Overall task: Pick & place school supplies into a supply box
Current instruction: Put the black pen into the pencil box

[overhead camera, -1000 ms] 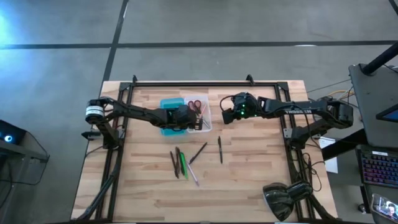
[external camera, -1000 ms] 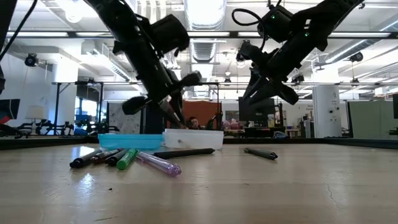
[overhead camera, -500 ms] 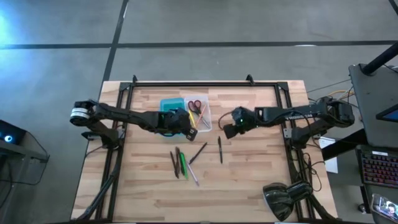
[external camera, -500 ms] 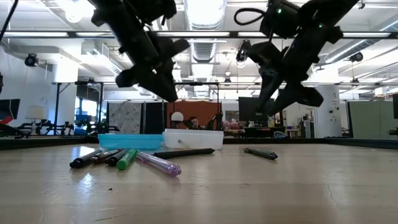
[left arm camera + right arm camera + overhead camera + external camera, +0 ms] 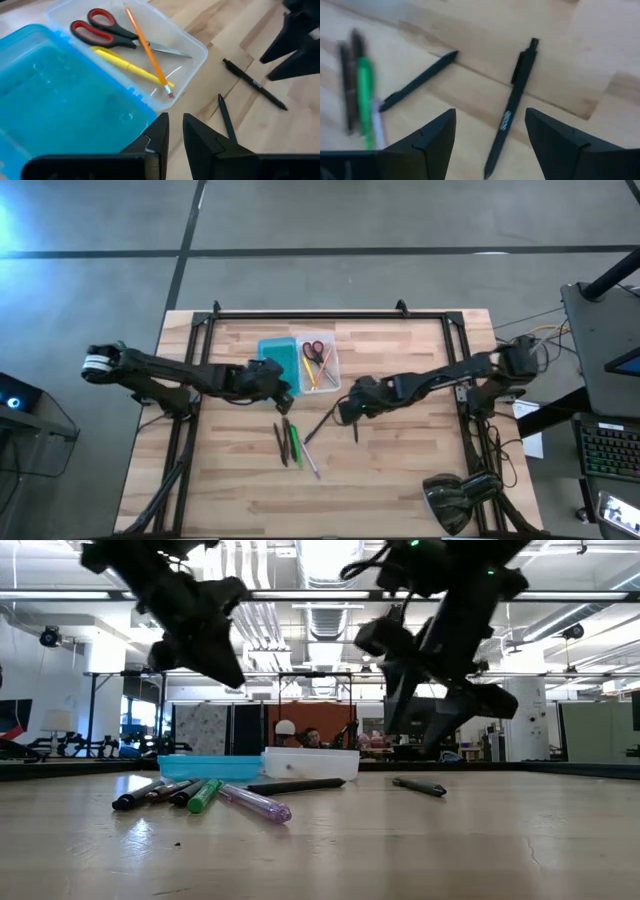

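The supply box lies open, its teal lid (image 5: pixel 55 100) beside its clear tray (image 5: pixel 200 48). In the tray lie red-handled scissors (image 5: pixel 110 35), a yellow pen (image 5: pixel 130 67) and an orange pencil (image 5: pixel 147 50). My left gripper (image 5: pixel 285 395) hovers just near of the box, open by a narrow gap with nothing in it. My right gripper (image 5: pixel 490 130) hangs partly open above a black pen (image 5: pixel 515 97) on the table, one finger on each side, not touching it. A dark pen (image 5: pixel 318 426) lies slanted to its left.
A bunch of pens, one green (image 5: pixel 294 446) and one clear purple (image 5: pixel 255 805), lies on the wood near of the box. The black frame rail (image 5: pixel 330 315) runs along the table's far edge. A lamp (image 5: pixel 455 495) stands at the near right corner.
My left gripper has drawn back from over the tray toward the table's near and left side and has risen. My right gripper has travelled from right of the box toward the near left, over the black pen, and has opened partway.
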Controlling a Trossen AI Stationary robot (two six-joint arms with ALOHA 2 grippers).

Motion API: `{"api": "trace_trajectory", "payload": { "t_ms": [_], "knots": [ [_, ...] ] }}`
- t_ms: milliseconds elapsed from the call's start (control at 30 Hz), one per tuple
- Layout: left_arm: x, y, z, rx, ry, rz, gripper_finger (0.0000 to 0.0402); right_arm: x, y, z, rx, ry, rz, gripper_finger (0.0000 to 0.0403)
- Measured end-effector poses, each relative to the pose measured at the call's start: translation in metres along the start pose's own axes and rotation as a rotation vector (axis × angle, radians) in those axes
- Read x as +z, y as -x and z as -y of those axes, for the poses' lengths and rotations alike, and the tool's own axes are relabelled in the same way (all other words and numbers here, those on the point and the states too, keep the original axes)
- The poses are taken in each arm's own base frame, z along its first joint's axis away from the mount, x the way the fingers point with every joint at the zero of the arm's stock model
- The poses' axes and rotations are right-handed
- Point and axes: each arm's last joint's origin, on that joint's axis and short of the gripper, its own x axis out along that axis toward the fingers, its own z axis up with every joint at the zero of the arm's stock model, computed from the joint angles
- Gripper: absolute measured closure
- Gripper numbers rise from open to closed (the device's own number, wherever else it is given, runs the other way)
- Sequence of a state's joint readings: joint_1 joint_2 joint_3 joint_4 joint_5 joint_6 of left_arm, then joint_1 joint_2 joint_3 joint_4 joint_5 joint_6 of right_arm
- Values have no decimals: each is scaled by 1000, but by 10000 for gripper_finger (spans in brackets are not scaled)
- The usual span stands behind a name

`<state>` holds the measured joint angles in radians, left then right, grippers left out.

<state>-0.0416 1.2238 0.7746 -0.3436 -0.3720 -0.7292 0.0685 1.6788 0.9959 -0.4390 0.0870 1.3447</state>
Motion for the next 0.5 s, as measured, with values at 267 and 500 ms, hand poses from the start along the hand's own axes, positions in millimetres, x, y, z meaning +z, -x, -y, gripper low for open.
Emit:
{"api": "trace_trajectory", "payload": {
  "t_ms": [267, 500],
  "knots": [
    [-21, 23, -25, -58, 87, 62, 362, 7, -23, -25, -167, 84, -66, 172],
    [-30, 33, -39, -85, 125, 94, 362, 14, -45, -21, -276, 16, -86, 189]
  ]
}}
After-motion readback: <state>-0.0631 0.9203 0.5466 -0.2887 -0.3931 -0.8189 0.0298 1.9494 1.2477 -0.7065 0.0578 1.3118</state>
